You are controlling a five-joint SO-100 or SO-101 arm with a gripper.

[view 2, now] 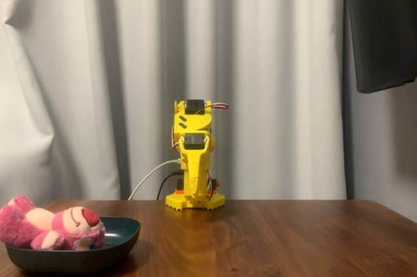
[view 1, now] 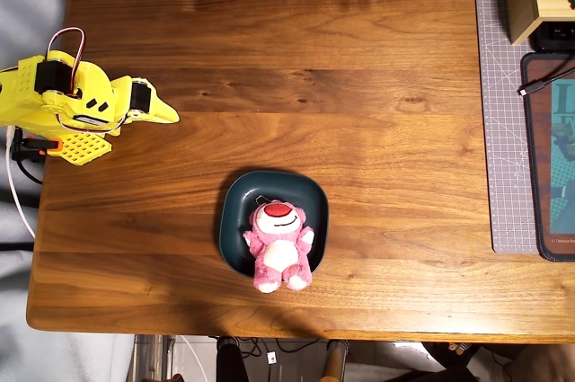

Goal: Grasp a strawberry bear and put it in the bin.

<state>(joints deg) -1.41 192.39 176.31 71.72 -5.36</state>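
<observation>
The bear lies on its back in the bin, head toward the middle of the dish and legs reaching over the rim nearest the tabletop's front edge in the overhead view. In the fixed view the bear rests in the bin at the lower left, its head toward the middle and its legs sticking out past the left rim.

The arm is folded at the left edge of the tabletop in the overhead view, well apart from the bin. Its hand points right, tips together, clenched on nothing. In the fixed view the arm stands upright at the back, in front of a pale curtain.

A grey cutting mat and a dark mat lie along the right edge in the overhead view.
</observation>
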